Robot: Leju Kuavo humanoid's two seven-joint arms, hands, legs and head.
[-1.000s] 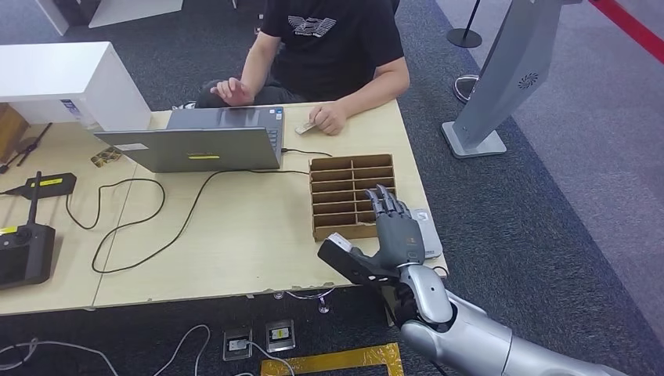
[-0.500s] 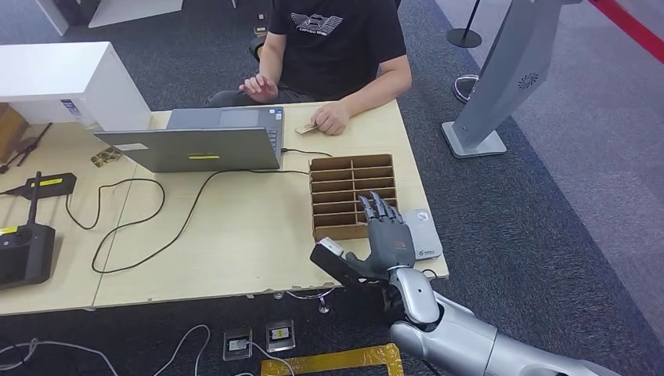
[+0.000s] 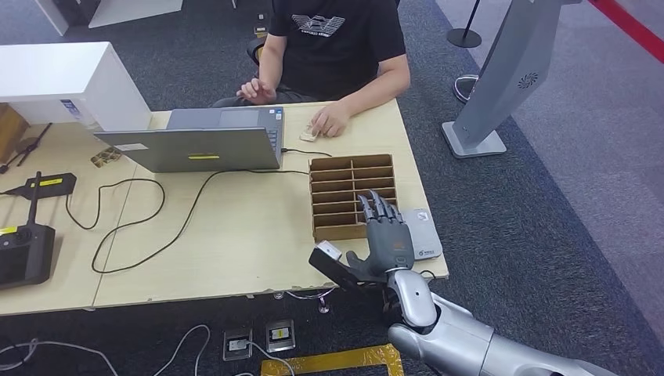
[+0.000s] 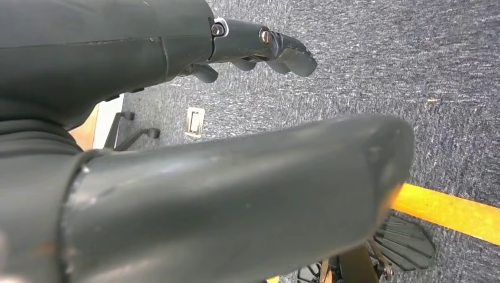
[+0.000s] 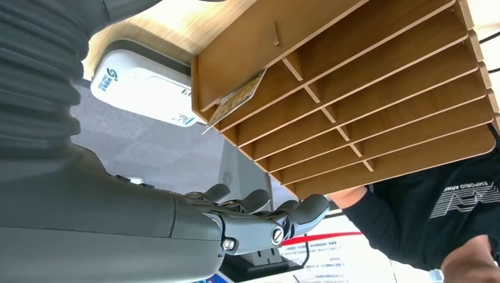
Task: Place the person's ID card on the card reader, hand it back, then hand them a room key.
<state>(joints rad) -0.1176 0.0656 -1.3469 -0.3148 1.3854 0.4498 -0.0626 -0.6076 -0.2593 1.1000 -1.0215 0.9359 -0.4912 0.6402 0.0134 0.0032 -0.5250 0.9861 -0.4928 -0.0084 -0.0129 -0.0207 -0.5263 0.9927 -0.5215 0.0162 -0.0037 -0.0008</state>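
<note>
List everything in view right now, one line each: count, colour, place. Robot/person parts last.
table: 1, light wood, centre
laptop: 1, grey, far left part of the table, in front of the person
card rack: 1, brown wood, divided into slots, right part of the table
room key card: 1, tan, sticking out of a rack slot
card reader: 1, white, near right corner of the table
ID card: 1, pale, under the person's hand
black devices: 2, left edge
cables: black, across the table
person: 1, black T-shirt, far side
right hand: fingers apart, over the rack's near edge
left hand: above carpet
</note>
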